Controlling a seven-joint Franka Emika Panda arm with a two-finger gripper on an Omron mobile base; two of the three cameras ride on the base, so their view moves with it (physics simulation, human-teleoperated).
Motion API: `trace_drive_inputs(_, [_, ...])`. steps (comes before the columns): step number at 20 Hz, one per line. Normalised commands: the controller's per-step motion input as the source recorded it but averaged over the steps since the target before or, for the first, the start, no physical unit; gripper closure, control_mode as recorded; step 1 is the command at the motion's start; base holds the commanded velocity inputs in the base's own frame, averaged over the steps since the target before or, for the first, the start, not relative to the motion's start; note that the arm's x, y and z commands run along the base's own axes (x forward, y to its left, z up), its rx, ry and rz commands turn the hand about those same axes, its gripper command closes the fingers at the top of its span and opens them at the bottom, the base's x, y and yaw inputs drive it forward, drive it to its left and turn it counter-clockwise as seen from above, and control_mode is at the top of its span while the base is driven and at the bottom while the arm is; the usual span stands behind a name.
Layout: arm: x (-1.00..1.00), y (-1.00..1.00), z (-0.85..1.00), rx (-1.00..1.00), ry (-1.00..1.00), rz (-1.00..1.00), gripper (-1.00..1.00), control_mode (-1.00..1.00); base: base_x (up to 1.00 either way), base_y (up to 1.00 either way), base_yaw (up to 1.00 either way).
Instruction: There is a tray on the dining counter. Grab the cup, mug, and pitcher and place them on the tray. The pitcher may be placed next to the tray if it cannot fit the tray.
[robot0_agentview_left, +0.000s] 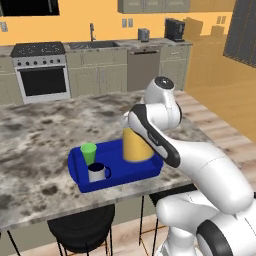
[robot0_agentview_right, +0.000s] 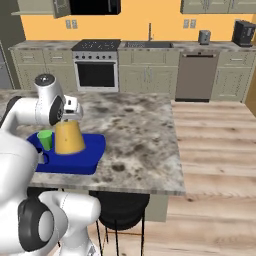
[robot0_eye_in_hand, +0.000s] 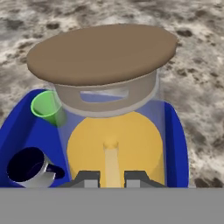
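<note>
1. My gripper (robot0_eye_in_hand: 111, 177) is pinched narrow on the pitcher (robot0_agentview_left: 136, 145), its 2 fingertips (robot0_eye_in_hand: 87, 178) on the handle.
2. The pitcher is held upright above the blue tray (robot0_agentview_left: 145, 172) on the dining worktop (robot0_agentview_left: 40, 135), brown lid (robot0_eye_in_hand: 103, 52) on.
3. The green cup (robot0_agentview_left: 89, 152) and grey mug (robot0_agentview_left: 97, 172) sit in the tray's other end.

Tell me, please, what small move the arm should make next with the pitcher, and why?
Probably keep the grip and lower it onto the tray. The pitcher appears to hang just above the tray, beside the cup and mug, with the jaws closed on it, so it seems to need setting down before releasing.
</note>
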Motion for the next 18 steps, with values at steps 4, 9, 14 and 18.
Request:
trace_drive_inputs(4, [0.21, 0.03, 0.00, 0.01, 0.00, 0.05, 1.00, -1.00, 0.00, 0.00, 0.00])
trace_drive_inputs(9, [0.24, 0.00, 0.00, 0.01, 0.00, 0.06, 1.00, -1.00, 0.00, 0.00, 0.00])
trace_drive_inputs(14, [0.07, 0.03, 0.00, 0.00, 0.05, 0.05, 1.00, -1.00, 0.00, 0.00, 0.00])
trace_drive_inputs(18, [0.00, 0.10, -0.01, 0.00, 0.09, 0.05, 1.00, -1.00, 0.00, 0.00, 0.00])
